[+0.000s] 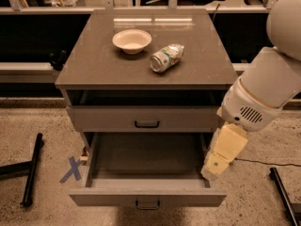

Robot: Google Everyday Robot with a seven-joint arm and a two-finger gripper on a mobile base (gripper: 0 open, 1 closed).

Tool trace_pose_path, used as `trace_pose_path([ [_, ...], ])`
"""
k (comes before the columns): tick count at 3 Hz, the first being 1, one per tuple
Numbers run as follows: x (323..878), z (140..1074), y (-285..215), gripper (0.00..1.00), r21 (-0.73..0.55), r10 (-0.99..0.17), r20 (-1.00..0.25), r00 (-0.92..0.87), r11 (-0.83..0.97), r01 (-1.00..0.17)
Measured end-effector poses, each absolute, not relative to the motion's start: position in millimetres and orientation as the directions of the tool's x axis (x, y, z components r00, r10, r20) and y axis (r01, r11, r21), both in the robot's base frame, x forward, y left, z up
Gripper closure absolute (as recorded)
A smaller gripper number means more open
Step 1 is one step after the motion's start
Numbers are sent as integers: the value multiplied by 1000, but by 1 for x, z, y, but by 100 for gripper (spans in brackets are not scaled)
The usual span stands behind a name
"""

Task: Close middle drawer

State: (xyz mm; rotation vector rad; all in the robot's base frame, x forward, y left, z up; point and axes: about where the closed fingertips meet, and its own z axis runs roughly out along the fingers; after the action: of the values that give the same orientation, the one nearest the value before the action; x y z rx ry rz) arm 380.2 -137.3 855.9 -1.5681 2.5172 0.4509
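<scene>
The middle drawer (pixel 147 197) stands pulled well out, with no contents visible. It is judged rigid, light and free-sliding. A flat push on its front panel near the bar handle (pixel 147 204) should suffice. The tool (pixel 216 164) hangs just beside the drawer's right wall. Its opening cannot be told.

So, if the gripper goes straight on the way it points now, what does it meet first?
Probably the right side wall of the open middle drawer: the gripper points down beside it, though depth is unclear.
</scene>
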Motion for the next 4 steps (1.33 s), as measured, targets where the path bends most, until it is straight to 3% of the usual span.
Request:
trace_pose_path([
  [4,322,674,-84,0,348,-816,-172,-552,473,-809],
])
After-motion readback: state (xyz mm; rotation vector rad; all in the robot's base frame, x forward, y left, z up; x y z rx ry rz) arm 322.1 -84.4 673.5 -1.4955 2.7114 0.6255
